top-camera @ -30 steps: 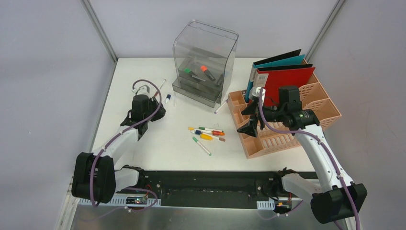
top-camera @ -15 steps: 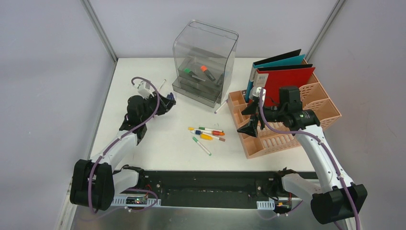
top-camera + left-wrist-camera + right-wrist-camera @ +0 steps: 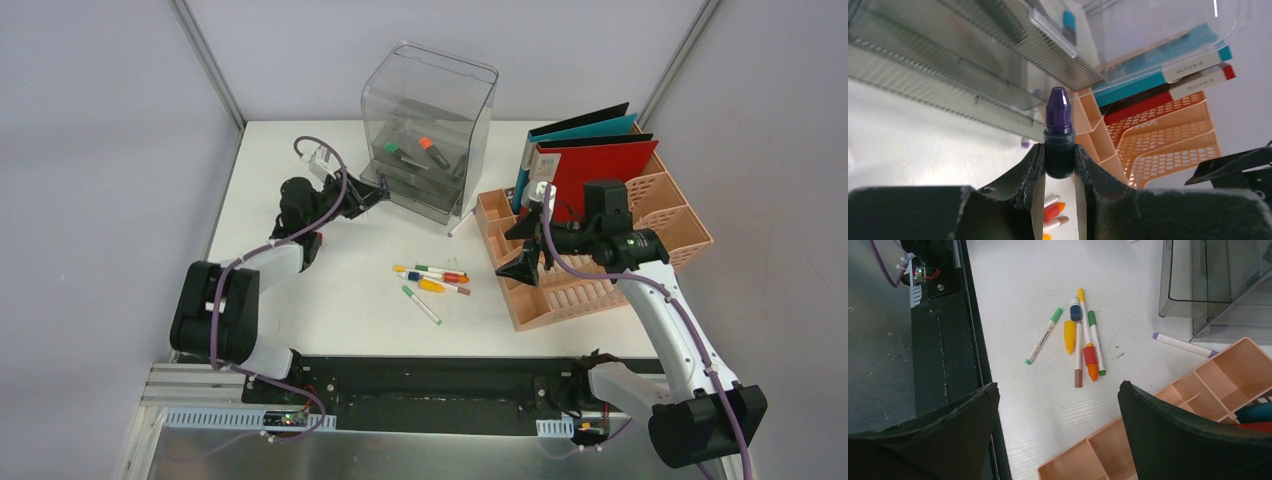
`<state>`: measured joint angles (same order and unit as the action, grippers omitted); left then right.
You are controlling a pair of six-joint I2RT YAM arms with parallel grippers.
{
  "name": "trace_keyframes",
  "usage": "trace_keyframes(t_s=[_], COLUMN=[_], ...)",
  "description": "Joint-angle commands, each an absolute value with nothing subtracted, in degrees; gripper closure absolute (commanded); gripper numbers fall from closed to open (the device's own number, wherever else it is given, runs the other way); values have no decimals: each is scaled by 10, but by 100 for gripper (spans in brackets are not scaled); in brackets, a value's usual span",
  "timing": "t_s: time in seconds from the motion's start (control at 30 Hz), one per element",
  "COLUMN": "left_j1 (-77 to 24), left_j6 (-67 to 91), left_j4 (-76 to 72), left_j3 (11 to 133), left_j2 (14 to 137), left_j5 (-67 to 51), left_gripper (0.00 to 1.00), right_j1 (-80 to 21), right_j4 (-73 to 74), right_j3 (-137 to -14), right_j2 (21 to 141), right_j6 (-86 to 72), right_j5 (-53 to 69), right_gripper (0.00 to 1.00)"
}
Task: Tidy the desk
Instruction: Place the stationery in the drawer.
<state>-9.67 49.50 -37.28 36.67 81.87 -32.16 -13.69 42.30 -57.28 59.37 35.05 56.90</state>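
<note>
The table [image 3: 340, 300] was big, flat and white. It sat between grey walls, with a black and metal edge at 6 o'clock, where both arms were bolted on.

At 12 o'clock stood a clear grey drawer box [image 3: 428, 130]. Inside it lay a green-capped marker [image 3: 390, 148] and an orange-capped marker [image 3: 427, 143]. At 3 o'clock sat a peach rack [image 3: 560, 305] with many slots. A red folder [image 3: 600, 160] and a teal folder [image 3: 590, 125] stood upright in its back part. The front slots that could be seen held nothing.

Near the middle of the table lay a small bunch of loose pens [image 3: 432, 280], touching each other, with green, yellow, orange and brown ends. One white pen with purple ends [image 3: 460, 222] lay alone between the box and the rack.

The left jaws were clamped on a dark marker with a purple cap [image 3: 1058, 135]. The cap pointed at the low drawers of the box. These jaws were at about 11 o'clock, just beside the box's left front corner.

The right jaws stood wide apart and held nothing. They hung over the rack's front left corner, near the pens.

White table showed bare from 7 to 9 o'clock, between the pens and the left edge, and in a strip along the front edge.
</note>
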Motion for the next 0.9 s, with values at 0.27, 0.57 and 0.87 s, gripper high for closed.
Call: trace_keyframes(t_s=[0.27, 0.57, 0.87], left_j1=[-108, -138, -138], left_j6=[667, 645, 594], left_j4=[-445, -154, -159], left_j3=[480, 593, 594], left_j2=[955, 947, 910], left_j5=[-278, -139, -145], left_gripper=[100, 75, 45], right_j1=[-131, -129, -127], right_j4=[412, 411, 411], right_j3=[-571, -570, -570], right_j2=[583, 583, 581], right_j6=[361, 360, 360], right_j5=[593, 593, 595], right_gripper=[8, 8, 8])
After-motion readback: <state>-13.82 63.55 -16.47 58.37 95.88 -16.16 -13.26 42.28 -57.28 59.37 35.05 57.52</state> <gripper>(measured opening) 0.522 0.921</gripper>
